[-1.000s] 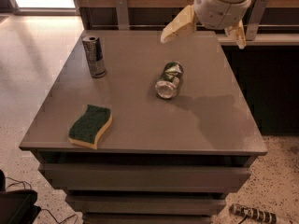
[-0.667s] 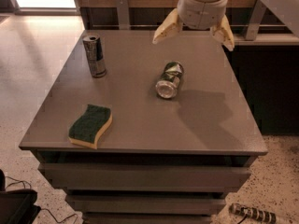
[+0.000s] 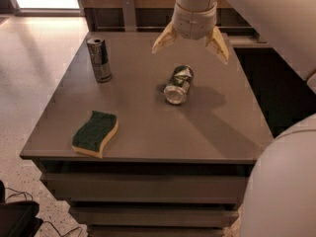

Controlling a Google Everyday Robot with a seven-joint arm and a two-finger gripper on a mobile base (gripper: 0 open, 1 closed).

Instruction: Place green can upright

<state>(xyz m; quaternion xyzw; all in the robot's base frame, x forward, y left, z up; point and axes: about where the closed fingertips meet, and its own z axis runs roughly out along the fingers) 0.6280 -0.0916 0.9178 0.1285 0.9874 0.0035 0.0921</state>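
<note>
**A:** Where is the gripper?

**B:** The gripper point(image 3: 190, 53) hangs in the upper middle of the view, pointing downward and holding nothing.

**A:** How are its fingers set?

**B:** Two tan fingers point(image 3: 166, 37) splay wide apart, one to each side, with their tips lowest.

**A:** What carries it?

**B:** A pale, cylindrical wrist point(image 3: 195, 14) rises straight up from it. It joins a thick white arm point(image 3: 261, 19) slanting in from the upper right. A rounded white shell point(image 3: 286, 181) of the robot fills the lower right corner.
</note>
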